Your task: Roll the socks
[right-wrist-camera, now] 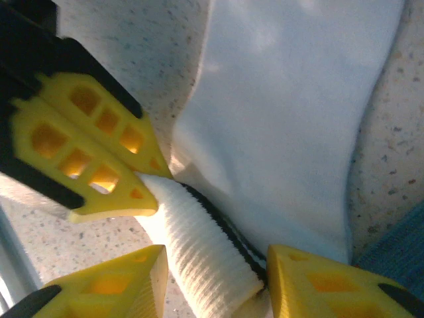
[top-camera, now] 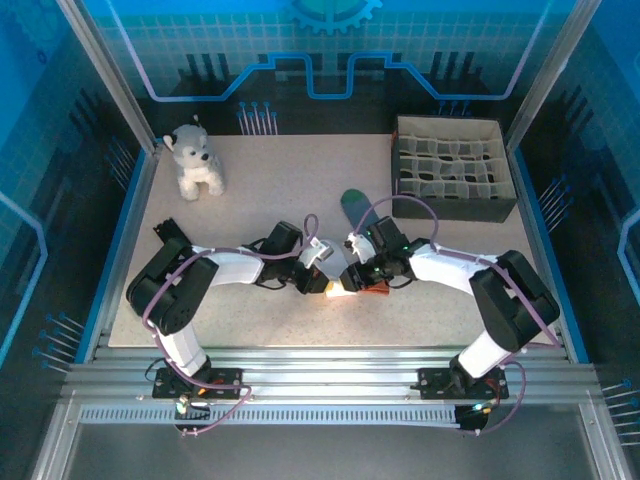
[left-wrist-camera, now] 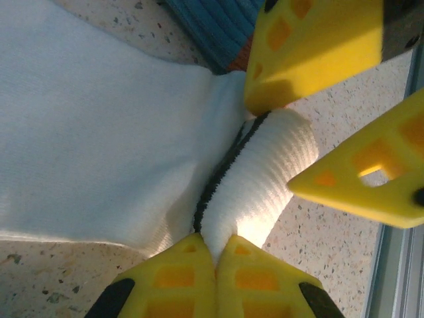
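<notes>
The white sock (left-wrist-camera: 99, 132) lies flat on the speckled table, its ribbed cuff (right-wrist-camera: 199, 252) with a dark stripe rolled into a short tube. My left gripper (left-wrist-camera: 215, 242) is shut on one end of that roll; it also shows in the right wrist view (right-wrist-camera: 158, 192). My right gripper (right-wrist-camera: 215, 265) stands open, a finger on each side of the roll's other end. Both grippers meet mid-table, left gripper (top-camera: 322, 280) beside right gripper (top-camera: 348, 282). The teal sock (top-camera: 352, 205) lies just behind, partly under my right arm, its fabric (left-wrist-camera: 212, 26) next to the white one.
A plush dog (top-camera: 195, 160) sits at the back left. A divided grey box (top-camera: 450, 170) stands at the back right. The metal rail of the table's near edge (left-wrist-camera: 401, 265) runs close to the roll.
</notes>
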{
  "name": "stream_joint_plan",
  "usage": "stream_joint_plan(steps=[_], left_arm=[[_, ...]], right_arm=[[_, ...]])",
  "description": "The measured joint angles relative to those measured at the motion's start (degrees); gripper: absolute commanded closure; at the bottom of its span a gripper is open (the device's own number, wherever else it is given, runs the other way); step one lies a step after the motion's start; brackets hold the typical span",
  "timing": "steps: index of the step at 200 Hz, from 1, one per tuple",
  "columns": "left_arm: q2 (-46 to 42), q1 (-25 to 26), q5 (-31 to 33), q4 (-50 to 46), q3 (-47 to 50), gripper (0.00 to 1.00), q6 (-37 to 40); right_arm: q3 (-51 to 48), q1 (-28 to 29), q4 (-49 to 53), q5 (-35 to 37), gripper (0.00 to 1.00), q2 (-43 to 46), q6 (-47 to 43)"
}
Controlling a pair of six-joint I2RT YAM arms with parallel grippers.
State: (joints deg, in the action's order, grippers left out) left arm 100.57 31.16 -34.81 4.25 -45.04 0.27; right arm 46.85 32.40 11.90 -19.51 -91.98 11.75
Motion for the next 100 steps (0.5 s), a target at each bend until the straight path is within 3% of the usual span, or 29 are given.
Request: stream_joint_plan(steps=[100], left_arm=[[0.33,-0.15,0.48,-0.37,-0.26,1.00,-1.51]], right_arm=[[2.80,1.44,2.08,4.68,0.65,-3.65,1.55]])
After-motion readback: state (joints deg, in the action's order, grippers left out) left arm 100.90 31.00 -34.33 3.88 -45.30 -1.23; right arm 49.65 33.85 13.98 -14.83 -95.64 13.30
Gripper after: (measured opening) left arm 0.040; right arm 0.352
